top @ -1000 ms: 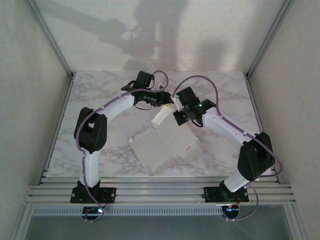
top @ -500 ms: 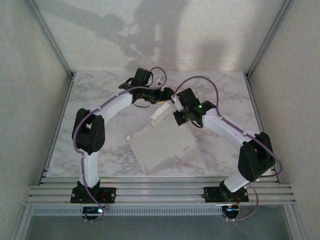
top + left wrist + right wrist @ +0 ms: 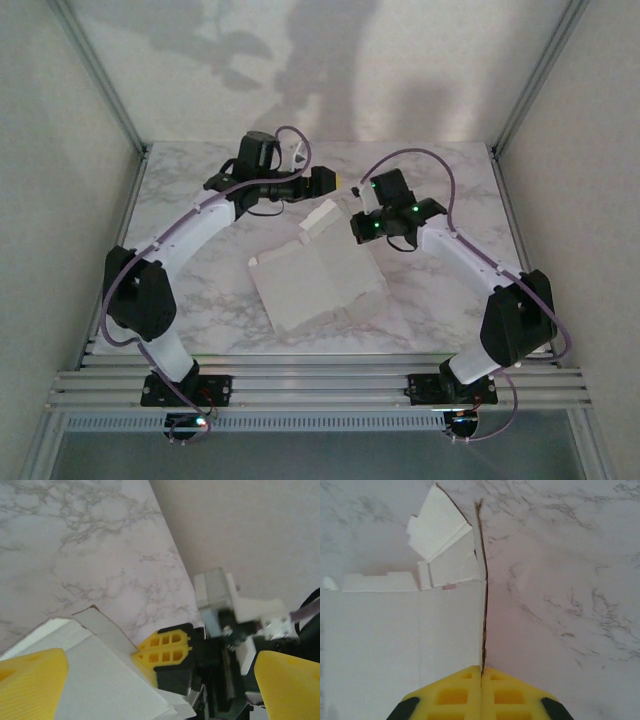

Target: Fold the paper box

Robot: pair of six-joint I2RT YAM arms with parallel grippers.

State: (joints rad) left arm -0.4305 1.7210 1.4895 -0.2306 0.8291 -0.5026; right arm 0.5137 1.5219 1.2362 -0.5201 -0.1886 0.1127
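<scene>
Lying off-white side up in the middle of the marble table point(image 3: 450, 170), the paper box point(image 3: 315, 285) sits between the two arms, its broad base flat on the surface and its far flaps point(image 3: 320, 218) lifted. Thin die-cut card of this sort looks light and springy. It is likely to slide on the smooth stone, bend at the scored lines and crease or tear if squeezed mid-panel, so the free edge of a flap, close to its fold, appears the safest place to take hold.

Beyond the base, the right gripper point(image 3: 481, 672) has its yellow pads pressed together on the rim of one upright panel point(image 3: 109, 631), seen edge-on from the right wrist. The right arm bends in from the right side, wrist turned towards the box.

Farther out, the left arm stretches in a long arc to the far half of the table. The left gripper point(image 3: 335, 182) hangs beyond the raised flaps with its jaws spread wide and nothing between them, facing the right gripper.
</scene>
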